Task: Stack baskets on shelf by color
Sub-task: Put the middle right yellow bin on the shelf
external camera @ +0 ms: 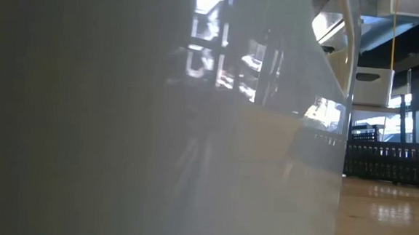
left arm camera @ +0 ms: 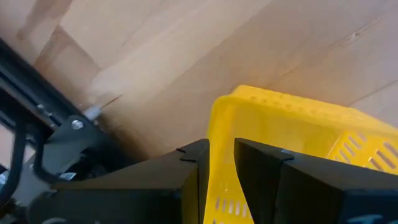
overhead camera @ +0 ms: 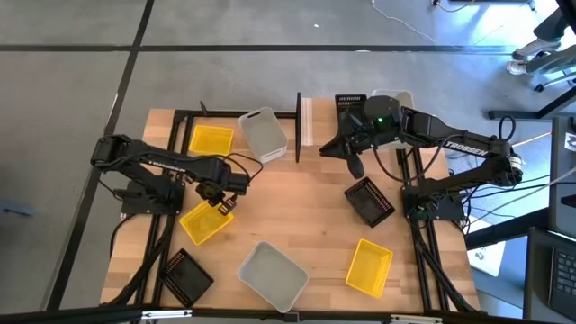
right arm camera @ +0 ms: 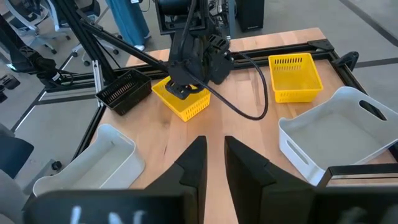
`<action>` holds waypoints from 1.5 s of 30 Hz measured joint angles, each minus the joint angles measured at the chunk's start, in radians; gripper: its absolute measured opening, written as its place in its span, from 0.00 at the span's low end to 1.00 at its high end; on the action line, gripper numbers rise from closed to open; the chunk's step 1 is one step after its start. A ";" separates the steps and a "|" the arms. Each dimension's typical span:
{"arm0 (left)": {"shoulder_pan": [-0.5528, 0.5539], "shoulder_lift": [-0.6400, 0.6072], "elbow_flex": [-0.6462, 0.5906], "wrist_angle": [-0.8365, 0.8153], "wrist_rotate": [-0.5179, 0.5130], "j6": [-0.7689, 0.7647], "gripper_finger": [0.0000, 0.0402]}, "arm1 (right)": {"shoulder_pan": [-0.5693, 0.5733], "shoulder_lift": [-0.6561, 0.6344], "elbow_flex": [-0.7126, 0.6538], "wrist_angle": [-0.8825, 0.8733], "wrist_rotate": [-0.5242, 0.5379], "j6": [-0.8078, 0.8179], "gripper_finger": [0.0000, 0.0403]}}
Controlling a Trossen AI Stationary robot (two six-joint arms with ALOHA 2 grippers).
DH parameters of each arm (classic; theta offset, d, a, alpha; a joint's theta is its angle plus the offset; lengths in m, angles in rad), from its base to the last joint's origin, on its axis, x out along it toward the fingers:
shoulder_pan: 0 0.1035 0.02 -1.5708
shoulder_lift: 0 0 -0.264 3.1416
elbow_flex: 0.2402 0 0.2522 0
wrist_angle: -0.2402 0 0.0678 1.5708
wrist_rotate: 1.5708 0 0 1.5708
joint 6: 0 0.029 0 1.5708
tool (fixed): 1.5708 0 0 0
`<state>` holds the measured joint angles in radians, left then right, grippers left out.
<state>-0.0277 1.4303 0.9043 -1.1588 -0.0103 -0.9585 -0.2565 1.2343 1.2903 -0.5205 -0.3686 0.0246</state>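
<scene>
Yellow basket [left arm camera: 273, 149] wall sits pinched between left end effector [left arm camera: 222, 180] fingers.

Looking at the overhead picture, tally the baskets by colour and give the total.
Yellow baskets: 3
Black baskets: 3
Whitish baskets: 3, one partly hidden
Total: 9

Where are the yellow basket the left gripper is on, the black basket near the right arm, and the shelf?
Yellow basket [overhead camera: 203, 222]: high view, on its floor beside the left gripper [overhead camera: 219, 203].
Black basket [overhead camera: 371, 202]: high view, middle of its slatted floor.
Shelf [overhead camera: 305, 121]: high view, on the light wood plank at the table's far edge.
</scene>
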 joint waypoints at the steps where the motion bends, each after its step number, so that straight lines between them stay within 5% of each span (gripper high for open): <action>1: 0.000 0.008 0.000 0.006 0.000 0.000 0.17 | 0.000 0.000 0.000 0.000 0.000 0.000 0.14; 14: 0.000 0.083 0.008 0.005 0.014 -0.004 0.17 | 0.000 0.000 0.000 0.000 0.000 0.000 0.14; 22: 0.003 0.075 0.106 -0.143 -0.033 -0.008 0.17 | 0.000 0.000 0.000 0.000 0.000 0.000 0.14; 45: 0.031 0.075 0.053 -0.113 0.002 -0.015 0.17 | 0.000 0.000 0.000 -0.001 0.000 0.000 0.14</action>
<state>0.0033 1.5051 0.9569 -1.2722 -0.0082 -0.9734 -0.2565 1.2343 1.2903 -0.5212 -0.3683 0.0246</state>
